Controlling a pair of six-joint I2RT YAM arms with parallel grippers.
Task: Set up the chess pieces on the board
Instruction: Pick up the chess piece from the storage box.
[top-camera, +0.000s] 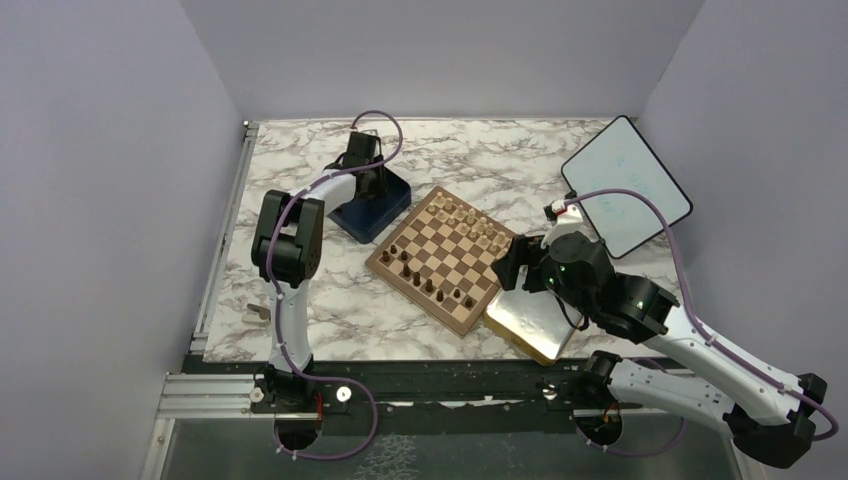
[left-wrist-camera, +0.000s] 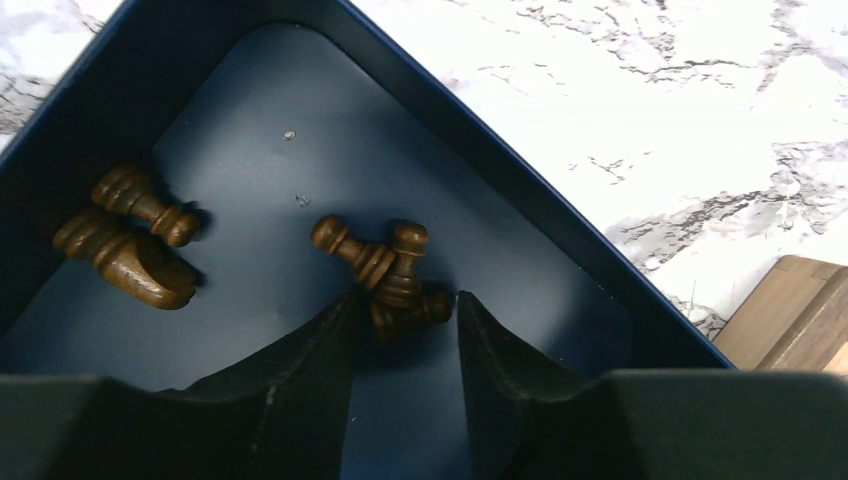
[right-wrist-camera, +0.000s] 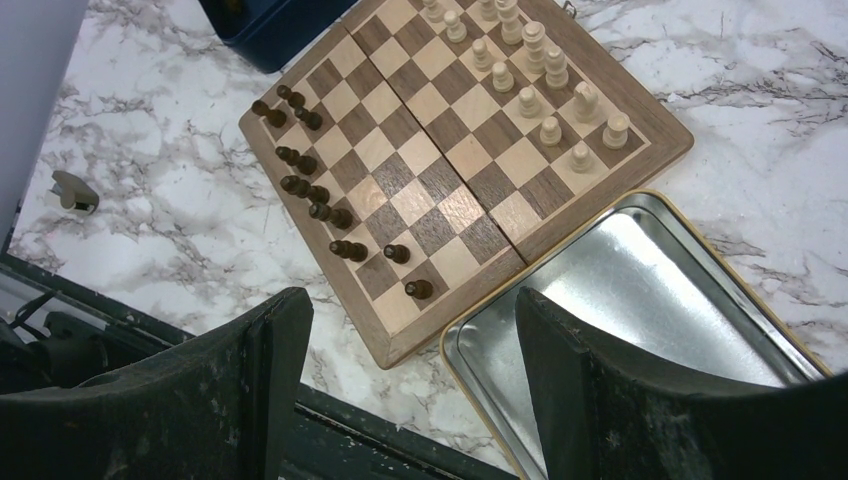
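Fingers (left-wrist-camera: 300, 390) of left hand (left-wrist-camera: 405, 318) half apart, holding nothing, straddling three tangled pieces (left-wrist-camera: 392, 275) mid-box (left-wrist-camera: 520, 170). Likely to pinch two together, or one crosswise, then topple it on board (right-wrist-camera: 430, 200) at surface middle. Two more pieces by box's left wall. Right hand (right-wrist-camera: 415, 300) wide, empty, over board's near corner beside tray (right-wrist-camera: 640, 290); possible clash there.

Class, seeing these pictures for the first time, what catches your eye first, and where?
The board sits mid-table, pale men on its far-right side, dark men on its near-left side. The left pincer reaches into the blue box, its jaws astride lying dark pieces. The right pincer hangs open over board and tray.
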